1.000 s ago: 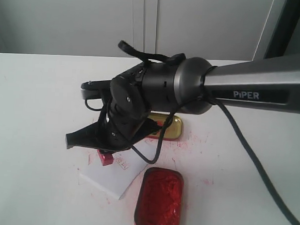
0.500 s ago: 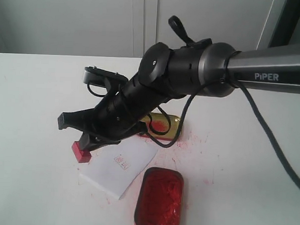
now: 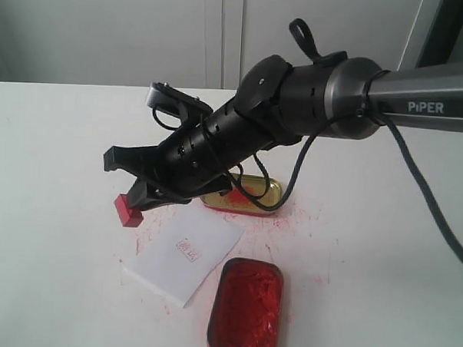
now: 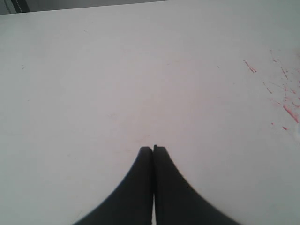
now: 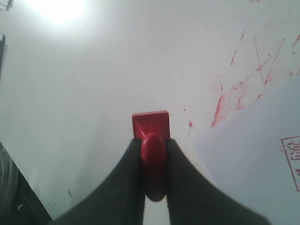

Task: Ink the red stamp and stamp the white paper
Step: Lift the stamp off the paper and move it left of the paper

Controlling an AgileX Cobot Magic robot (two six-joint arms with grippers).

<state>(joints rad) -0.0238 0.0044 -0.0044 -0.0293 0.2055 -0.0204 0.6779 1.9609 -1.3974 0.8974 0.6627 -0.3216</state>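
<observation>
Just off the left corner of the white paper (image 3: pixel 183 257), over the ink-flecked table (image 3: pixel 50 273), the right gripper (image 3: pixel 140 199) pinches the knobbed handle of the red stamp (image 3: pixel 127 212), a small bright red plastic piece with a square block base. One stamp, one sheet with one small red square print (image 3: pixel 188 250), one oblong tin (image 3: pixel 246 306) of red ink and one gold-lined lid (image 3: pixel 244 195) are in sight. The left gripper (image 4: pixel 153 150) hangs over bare table, its fingers pressed together on nothing.

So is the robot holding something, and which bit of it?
Yes: the right gripper holds the red stamp by its knobbed handle, pinched between the fingers. The left gripper is shut and holds nothing.
</observation>
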